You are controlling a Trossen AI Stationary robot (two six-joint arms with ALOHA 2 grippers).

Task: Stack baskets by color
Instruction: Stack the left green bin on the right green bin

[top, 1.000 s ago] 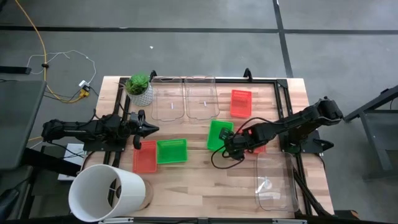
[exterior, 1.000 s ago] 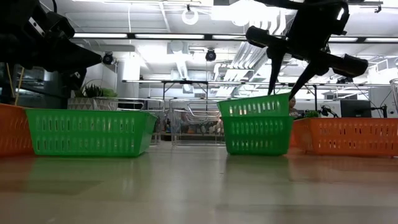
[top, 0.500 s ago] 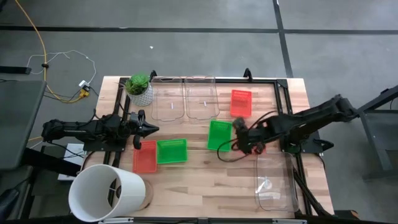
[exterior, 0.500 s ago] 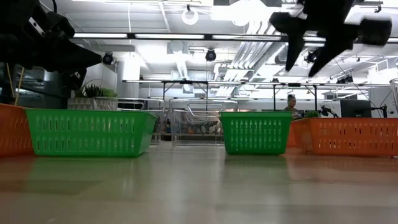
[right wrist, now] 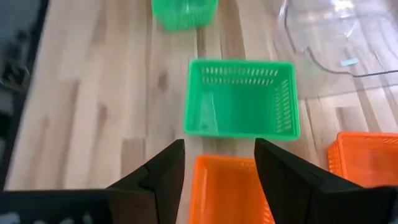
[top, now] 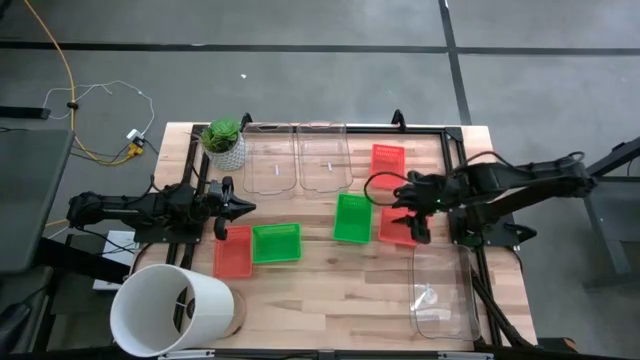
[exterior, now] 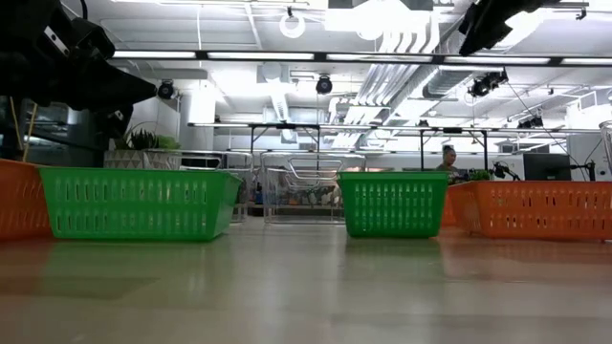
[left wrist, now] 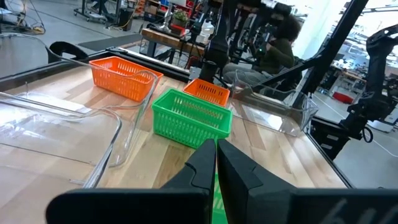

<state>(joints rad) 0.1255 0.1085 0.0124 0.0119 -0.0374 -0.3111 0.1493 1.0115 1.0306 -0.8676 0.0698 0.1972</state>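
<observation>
Three green baskets stand on the table, two nested near the middle (top: 352, 218) and one left of them (top: 276, 243). A red basket (top: 232, 252) sits beside the left green one, another (top: 388, 165) at the far side, and a third (top: 393, 230) right of the middle green ones. My right gripper (top: 408, 215) hangs open high above that third red basket (right wrist: 230, 186), holding nothing, with the nested green baskets (right wrist: 241, 99) just beyond its fingers. My left gripper (top: 240, 207) stays shut and level at the table's left, holding nothing (left wrist: 215, 155).
Two clear plastic bins (top: 298, 160) lie at the far side and one (top: 440, 290) at the near right. A potted plant (top: 223, 142) stands at the far left. A white bucket (top: 170, 310) lies at the near left corner.
My right gripper has let go of the upper middle green basket, risen, drawn back toward the table's right edge and rolled about its own axis. The basket, tilted with one end raised a second ago, now sits nested in the green one under it.
</observation>
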